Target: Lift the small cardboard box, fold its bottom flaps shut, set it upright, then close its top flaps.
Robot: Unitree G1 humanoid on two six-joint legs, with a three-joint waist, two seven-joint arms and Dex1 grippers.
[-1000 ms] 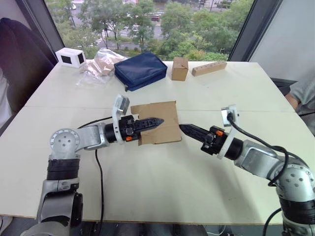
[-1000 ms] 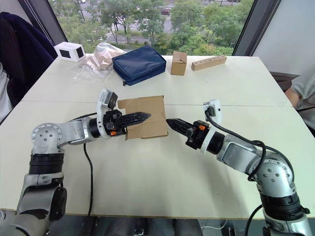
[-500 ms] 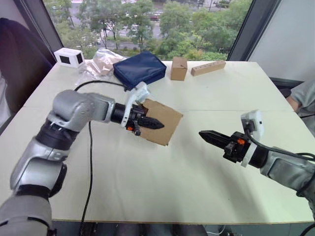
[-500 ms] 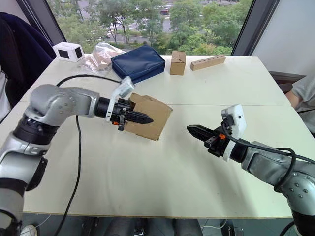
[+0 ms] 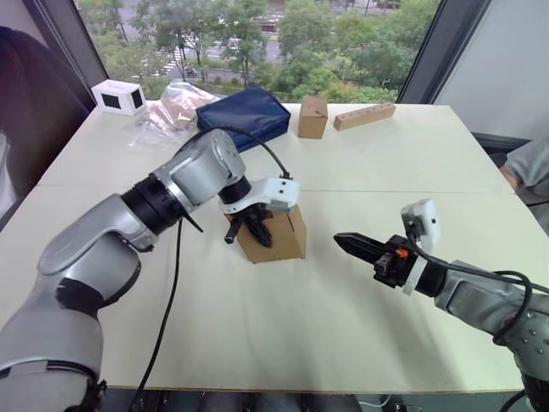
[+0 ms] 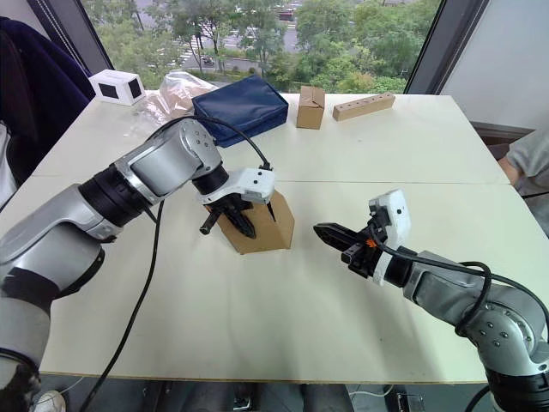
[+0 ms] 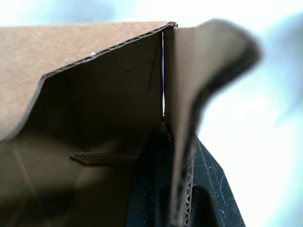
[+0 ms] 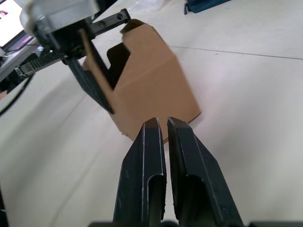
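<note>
Right now your left gripper (image 5: 250, 230) reaches down from above with its fingers clamped on one wall of the small cardboard box (image 5: 279, 235) — one finger inside, one outside, as the left wrist view shows. The box sits near the middle of the table (image 5: 283, 343), tilted with its open end up toward the left; whether its lower edge touches the surface is hard to tell. Your right gripper (image 5: 351, 244) hovers just to the right of the box, pointed at it, fingers closed together and holding nothing.

Judging from this, you're setting the box upright, with the bottom flaps already folded. Keep the left pinch firm on that wall so the corrugated panel doesn't slip or buckle — thin cardboard bends easily. Lower the box upright onto the table and let go, then bring the right fingertips in flat against one flap at a time.
</note>
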